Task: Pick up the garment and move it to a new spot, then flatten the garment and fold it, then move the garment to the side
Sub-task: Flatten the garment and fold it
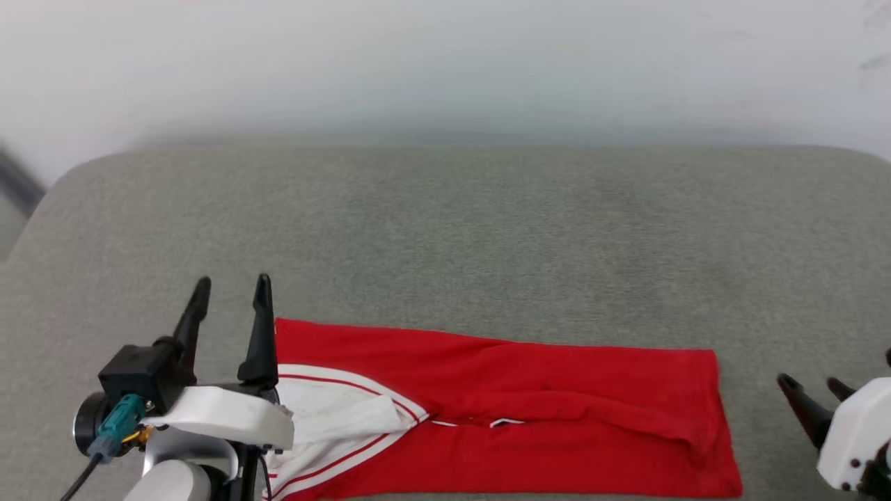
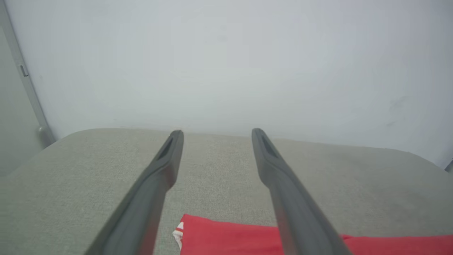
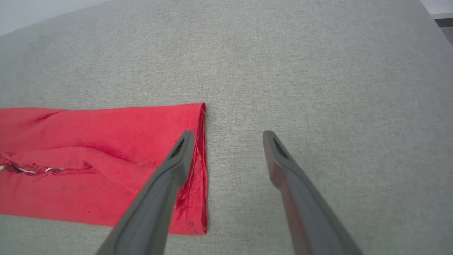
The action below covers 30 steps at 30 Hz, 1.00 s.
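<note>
The garment (image 1: pixel 529 410) lies folded into a long red band near the front of the grey cushion, with a white, red-striped sleeve (image 1: pixel 334 414) turned up at its left end. My left gripper (image 1: pixel 233 289) stands open just off the garment's left edge, fingers pointing away from me and nothing between them. In the left wrist view its fingers (image 2: pixel 155 177) hover above the garment's red corner (image 2: pixel 226 235). My right gripper (image 1: pixel 813 386) is open to the right of the garment's right edge. The right wrist view puts that folded red edge (image 3: pixel 198 166) beside the left finger (image 3: pixel 170 184).
The grey fabric cushion (image 1: pixel 487 229) stretches wide behind and to both sides of the garment. A pale wall (image 1: pixel 445 62) rises behind it. The cushion's rounded left corner (image 1: pixel 62 188) drops off at the far left.
</note>
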{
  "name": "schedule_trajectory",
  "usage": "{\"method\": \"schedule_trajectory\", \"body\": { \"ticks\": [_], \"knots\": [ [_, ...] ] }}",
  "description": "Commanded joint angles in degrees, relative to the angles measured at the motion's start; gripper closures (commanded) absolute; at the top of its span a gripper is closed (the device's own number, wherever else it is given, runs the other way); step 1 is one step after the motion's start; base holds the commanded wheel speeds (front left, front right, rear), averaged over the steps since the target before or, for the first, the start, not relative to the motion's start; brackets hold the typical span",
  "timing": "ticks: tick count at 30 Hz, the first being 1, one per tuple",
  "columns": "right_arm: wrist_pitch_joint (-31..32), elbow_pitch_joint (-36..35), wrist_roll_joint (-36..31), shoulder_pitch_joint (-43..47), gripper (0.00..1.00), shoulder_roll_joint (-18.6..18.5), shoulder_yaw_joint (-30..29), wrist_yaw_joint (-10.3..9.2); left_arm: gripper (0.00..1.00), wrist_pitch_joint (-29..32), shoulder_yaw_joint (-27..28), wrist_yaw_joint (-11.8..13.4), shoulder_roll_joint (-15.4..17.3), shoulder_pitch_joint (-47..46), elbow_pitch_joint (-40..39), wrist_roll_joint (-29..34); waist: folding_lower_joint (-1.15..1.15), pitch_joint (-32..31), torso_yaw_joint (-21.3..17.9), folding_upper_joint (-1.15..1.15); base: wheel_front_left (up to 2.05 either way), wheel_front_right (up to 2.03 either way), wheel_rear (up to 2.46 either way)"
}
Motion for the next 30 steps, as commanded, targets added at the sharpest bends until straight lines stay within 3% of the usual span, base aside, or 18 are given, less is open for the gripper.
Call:
{"method": "schedule_trajectory", "body": {
  "ticks": [1, 8, 17, 18, 19, 20, 30],
  "knots": [
    [2.15, 0.67, -0.53, -0.44, 0.00, -0.43, -0.89, -0.02, 0.00, -0.64, -0.15, 0.65, 0.08, -1.03, -1.53, 1.51, 0.01, 0.90, 1.95, 0.00, 0.00, 0.00, 0.00],
    [7.33, 3.62, -0.26, -1.43, 0.00, 1.33, -1.00, -0.02, 0.00, -1.32, -0.87, 1.81, 0.03, -1.69, -6.56, 5.11, 0.01, 4.48, 6.16, 0.00, 0.00, 0.00, 0.00],
    [9.51, 14.50, 1.12, -3.03, 0.00, 3.77, 2.60, 0.00, 0.00, -1.66, -1.45, 1.84, -0.81, -1.88, -8.20, 6.18, 0.01, 6.83, 8.94, 0.00, 0.00, 0.00, 0.00],
    [9.85, 15.18, 1.39, -3.12, 0.17, 4.07, 2.84, 0.06, 0.00, -1.68, -1.46, 1.90, -0.69, -1.73, -8.16, 6.28, 0.01, 6.82, 9.01, 0.00, 0.00, 0.00, 0.00],
    [10.35, 15.64, 1.50, -3.08, 0.17, 4.30, 3.01, 0.06, 0.00, -1.69, -1.45, 1.95, -0.61, -1.58, -8.11, 6.29, 0.01, 6.75, 9.02, 0.00, 0.00, 0.00, 0.00],
    [10.68, 15.70, 1.48, -3.05, 1.00, 4.50, 3.50, 0.06, 0.00, -1.69, -1.41, 2.01, -0.53, -1.39, -8.02, 6.24, 0.01, 6.61, 8.95, 0.00, 0.00, 0.00, 0.00],
    [9.27, 11.02, 0.20, -4.17, 1.00, 2.40, 5.67, -0.02, 0.00, -0.44, -2.00, 2.74, 0.14, 0.24, -6.88, 6.33, 0.01, 3.01, 6.34, 0.00, 0.00, 0.00, 0.00]
  ]
}}
